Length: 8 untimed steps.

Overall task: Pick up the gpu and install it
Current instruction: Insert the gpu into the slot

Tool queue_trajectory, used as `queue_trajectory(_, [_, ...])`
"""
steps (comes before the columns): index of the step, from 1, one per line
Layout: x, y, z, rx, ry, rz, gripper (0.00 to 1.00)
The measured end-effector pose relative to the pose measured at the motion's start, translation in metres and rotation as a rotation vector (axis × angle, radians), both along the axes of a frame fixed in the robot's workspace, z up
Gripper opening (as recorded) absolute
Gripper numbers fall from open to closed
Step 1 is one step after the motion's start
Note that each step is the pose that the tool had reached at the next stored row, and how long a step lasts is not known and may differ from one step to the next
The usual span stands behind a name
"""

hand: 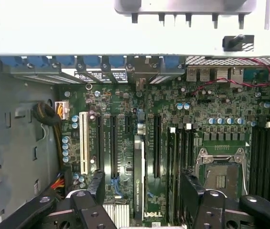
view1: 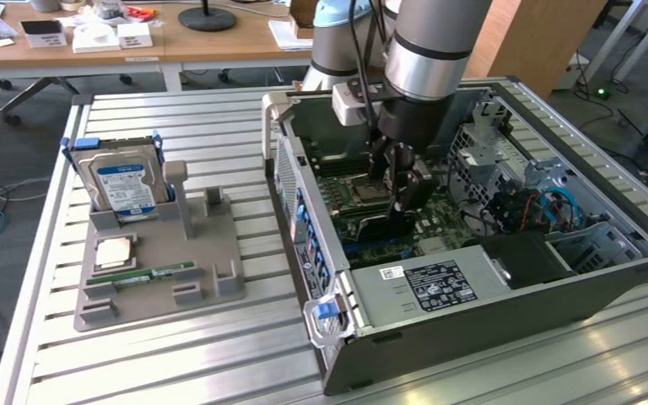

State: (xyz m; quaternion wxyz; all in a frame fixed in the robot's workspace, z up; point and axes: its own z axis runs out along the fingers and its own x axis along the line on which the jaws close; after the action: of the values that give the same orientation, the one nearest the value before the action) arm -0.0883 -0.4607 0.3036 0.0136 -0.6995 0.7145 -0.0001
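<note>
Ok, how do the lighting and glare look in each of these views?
Exterior view: daylight glare on the slatted table near the computer case, whose interior sits in shadow under the arm. Wrist view: the upper band is washed out white, while the motherboard is evenly lit and readable; the fingers look dark.

The green motherboard (hand: 173,109) lies in full view inside the grey metal computer case (hand: 10,157). A thin dark expansion card (hand: 138,176) stands on edge in a slot between the long black slots (hand: 112,145), directly between the two black fingers (hand: 94,191), which stand wide apart and touch nothing. A white slot (hand: 83,142) sits near the case wall. The silver-framed processor socket (hand: 221,171) is empty. Blue latches (hand: 91,61) line the rear edge.
</note>
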Motion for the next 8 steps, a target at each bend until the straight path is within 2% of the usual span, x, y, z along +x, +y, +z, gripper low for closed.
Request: queue_trajectory(8, [0.000, 0.0000, 0.0129, 0.0000, -0.0004, 0.000, 0.75])
